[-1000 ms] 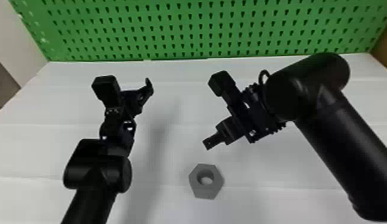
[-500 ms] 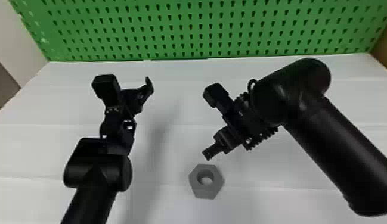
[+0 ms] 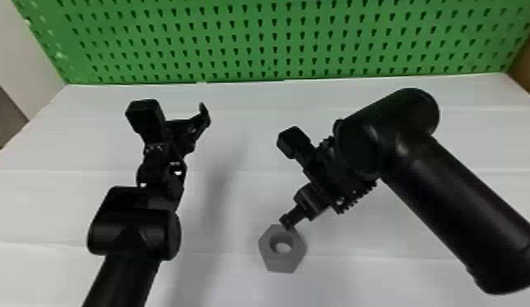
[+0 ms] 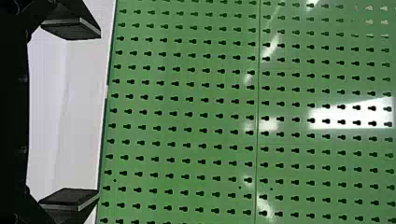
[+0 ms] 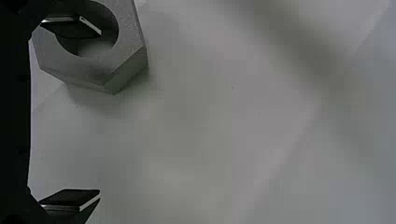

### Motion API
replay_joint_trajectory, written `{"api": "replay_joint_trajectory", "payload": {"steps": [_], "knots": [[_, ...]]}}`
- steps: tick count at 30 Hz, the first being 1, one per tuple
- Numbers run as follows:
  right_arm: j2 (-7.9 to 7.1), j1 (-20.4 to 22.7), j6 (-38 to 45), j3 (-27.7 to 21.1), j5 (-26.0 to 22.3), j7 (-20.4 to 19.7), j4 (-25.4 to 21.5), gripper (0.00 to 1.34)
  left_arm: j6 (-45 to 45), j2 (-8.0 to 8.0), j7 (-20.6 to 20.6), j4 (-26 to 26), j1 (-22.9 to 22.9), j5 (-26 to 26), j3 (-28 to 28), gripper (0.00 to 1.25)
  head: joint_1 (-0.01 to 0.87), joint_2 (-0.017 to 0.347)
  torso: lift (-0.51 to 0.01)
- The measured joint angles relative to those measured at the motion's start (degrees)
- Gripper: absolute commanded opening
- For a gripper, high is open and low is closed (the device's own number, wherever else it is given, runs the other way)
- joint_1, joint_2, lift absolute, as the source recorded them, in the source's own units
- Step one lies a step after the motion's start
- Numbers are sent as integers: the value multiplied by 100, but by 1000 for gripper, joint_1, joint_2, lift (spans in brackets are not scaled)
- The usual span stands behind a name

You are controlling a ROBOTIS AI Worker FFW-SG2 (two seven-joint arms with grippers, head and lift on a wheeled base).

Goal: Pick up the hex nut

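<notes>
The hex nut (image 3: pixel 272 259) lies flat on the white table (image 3: pixel 398 277), bore facing up, at 6 o'clock in the head view. Treat the part as stiff and not fragile; its grey finish suggests metal, so allow for moderate weight, though the weight itself cannot be confirmed. The side faces look fairly smooth and may slip under a skewed or light grip. Preferred hold: two opposite parallel flats, pads square to the faces and set low. Avoid clamping across the corners, as the nut may rotate out. The right gripper (image 5: pixel 95 113) is at 1 o'clock from the nut in the head view, its two fingers spread wide with nothing between them gripped. One finger lines up over the bore in the right wrist view; the other stands well apart from the nut. Contact between that first finger and the nut cannot be determined from this angle. Centre the nut between the pads before closing. The left gripper (image 4: pixel 95 113) is parked at 11 o'clock from the nut, fingers wide apart and empty.
</notes>
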Motion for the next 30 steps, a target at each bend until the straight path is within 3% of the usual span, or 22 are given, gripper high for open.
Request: {"api": "replay_joint_trajectory", "payload": {"steps": [30], "knots": [[39, -75, 0, 326, -246, 0, 561, 1244, -5, 0, 0, 35, -51, -9, -22, 1158, 785, 155, -78]]}}
